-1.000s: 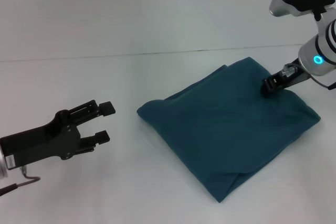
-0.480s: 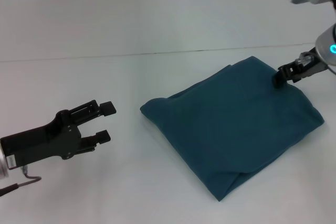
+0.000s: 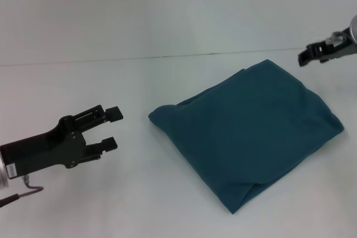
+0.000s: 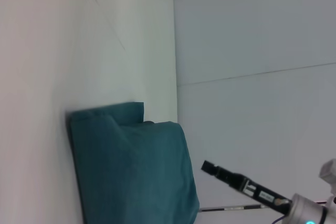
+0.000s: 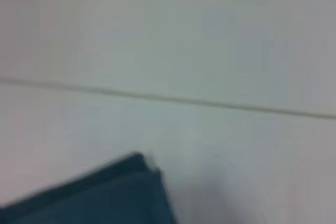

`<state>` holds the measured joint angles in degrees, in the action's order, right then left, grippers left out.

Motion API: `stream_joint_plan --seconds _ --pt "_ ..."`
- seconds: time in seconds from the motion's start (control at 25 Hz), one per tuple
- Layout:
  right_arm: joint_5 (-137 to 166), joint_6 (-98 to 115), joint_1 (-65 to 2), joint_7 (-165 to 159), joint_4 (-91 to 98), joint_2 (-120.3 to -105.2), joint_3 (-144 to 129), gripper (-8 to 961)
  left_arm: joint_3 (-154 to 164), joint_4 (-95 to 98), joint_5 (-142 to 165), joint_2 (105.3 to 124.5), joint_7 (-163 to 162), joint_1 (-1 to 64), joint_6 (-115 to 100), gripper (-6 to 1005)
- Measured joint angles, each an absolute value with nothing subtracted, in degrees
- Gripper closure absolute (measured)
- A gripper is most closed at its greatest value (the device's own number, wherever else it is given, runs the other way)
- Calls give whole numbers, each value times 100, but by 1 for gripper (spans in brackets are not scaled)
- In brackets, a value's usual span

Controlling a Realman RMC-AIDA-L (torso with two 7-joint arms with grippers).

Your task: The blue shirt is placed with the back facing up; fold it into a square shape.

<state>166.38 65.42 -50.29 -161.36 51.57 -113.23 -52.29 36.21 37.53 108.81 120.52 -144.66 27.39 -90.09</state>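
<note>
At the lower left of the head view, the left gripper [image 3: 112, 129] hovered low over the white table [image 3: 134, 204], its black body reaching in from the frame's left edge. Its two fingers [image 3: 114, 113] stood parted, with a clear gap between them and nothing held. It pointed toward the middle of the frame and was well apart from the cloth.

The blue shirt [image 3: 251, 137] lay across the centre and right of the head view, folded into a compact, roughly four-sided bundle set at an angle, like a diamond. One corner pointed toward the bottom of the frame, another toward the top near the table's far edge, and a third sat at the right. Layered edges showed along its left side and near the bottom corner, where a flap overlapped. Only plain teal-blue fabric showed; no lettering was visible. In the left wrist view the shirt [image 4: 131, 166] appeared in the lower middle as a stacked fold with a smaller layer at its edge. In the right wrist view just one corner of the shirt [image 5: 105, 195] showed at the lower left.

At the upper right edge of the head view, the right gripper [image 3: 308, 56] was raised above the table, clear of the shirt. Whether its jaws were parted or closed could not be told.
</note>
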Motion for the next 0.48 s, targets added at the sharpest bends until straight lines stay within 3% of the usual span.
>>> stream_joint_plan --seconds 0.36,0.48 --pt "15080 6798 -4907 -15650 5091 -11371 -5065 378 3600 3753 10889 12039 -14400 2737 -8997 62" --pt "14320 7075 -4832 -15329 4992 -11236 -4824 368 3692 3781 10947 12036 -14345 2764 -8994 63"
